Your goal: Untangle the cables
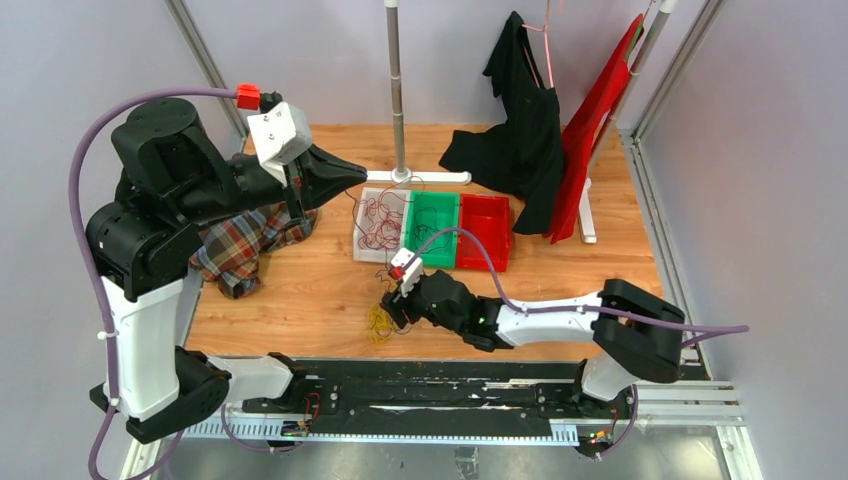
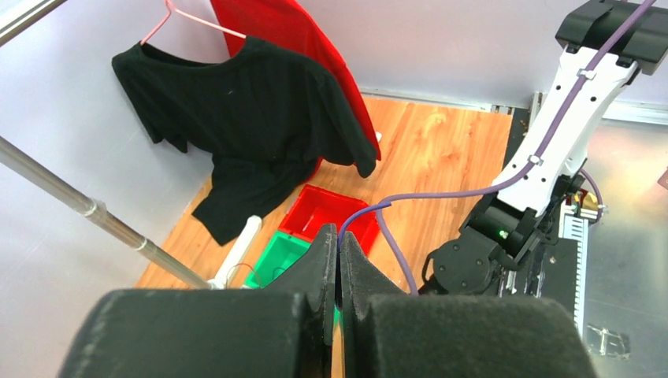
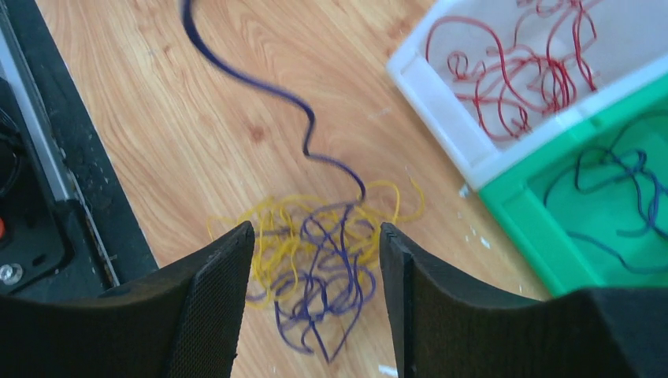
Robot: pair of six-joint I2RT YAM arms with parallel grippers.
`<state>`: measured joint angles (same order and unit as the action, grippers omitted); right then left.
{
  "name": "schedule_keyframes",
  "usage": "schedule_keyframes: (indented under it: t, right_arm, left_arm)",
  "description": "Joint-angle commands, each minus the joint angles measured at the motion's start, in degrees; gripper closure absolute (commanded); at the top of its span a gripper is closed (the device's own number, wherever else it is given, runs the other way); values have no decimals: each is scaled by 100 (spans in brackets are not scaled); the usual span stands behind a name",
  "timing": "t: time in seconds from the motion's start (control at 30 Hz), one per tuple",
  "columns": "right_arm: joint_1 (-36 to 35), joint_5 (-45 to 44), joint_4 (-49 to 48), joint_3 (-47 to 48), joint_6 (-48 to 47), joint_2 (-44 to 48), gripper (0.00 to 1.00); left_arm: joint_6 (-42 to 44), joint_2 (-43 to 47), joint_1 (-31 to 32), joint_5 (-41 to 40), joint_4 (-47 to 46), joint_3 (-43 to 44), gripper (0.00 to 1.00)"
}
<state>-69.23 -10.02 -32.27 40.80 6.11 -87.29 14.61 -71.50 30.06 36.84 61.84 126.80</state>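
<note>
Right arm: stretched low from the near right corner toward the middle of the near edge, wrist pitched down. The right gripper (image 3: 315,234) has its jaws spread wide and holds nothing.

Left arm: raised high over the left edge, forearm roughly level, pointing across toward the right edge. The left gripper (image 2: 339,240) has its jaws pressed together with a thin blue-purple strand between them.

Containers sit in a row toward the far edge, side by side.
- The white rectangular plastic tray (image 3: 438,106) holds curly dark red wire strands (image 3: 512,71).
- The green plastic bin (image 3: 516,209) holds dark blue strands (image 3: 622,177).
- The red plastic bin (image 1: 485,263) is at the right end.

The tangled bunch of yellow and blue-purple cables (image 3: 315,268) lies on the wooden table (image 1: 300,300) by the near edge. It is directly below the right jaws, framed between the two fingers in the wrist view; whether they touch it cannot be told. One blue-purple strand (image 3: 308,135) curls away from the bunch.
</note>
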Motion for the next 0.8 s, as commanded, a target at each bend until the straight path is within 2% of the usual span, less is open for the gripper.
schedule_keyframes:
  t: [0.0, 0.17, 0.33, 0.43, 0.77]
  right_arm:
    - [130, 174, -609, 536, -331, -373, 41]
    - [244, -68, -712, 703, -309, -732, 51]
    - [314, 29, -710, 706, -315, -766, 87]
    - [314, 162, -707, 583, -301, -391, 98]
    - [295, 837, -244, 553, 168, 1497, 99]
  left_arm:
    - [75, 14, -36, -50, -94, 103, 99]
    - [57, 31, -36, -15, -93, 120, 100]
    - [143, 76, -36, -49, -89, 88, 100]
    - [269, 227, -34, -115, -58, -249, 100]
    - [998, 1217, -36, -261, -44, -2729, 98]
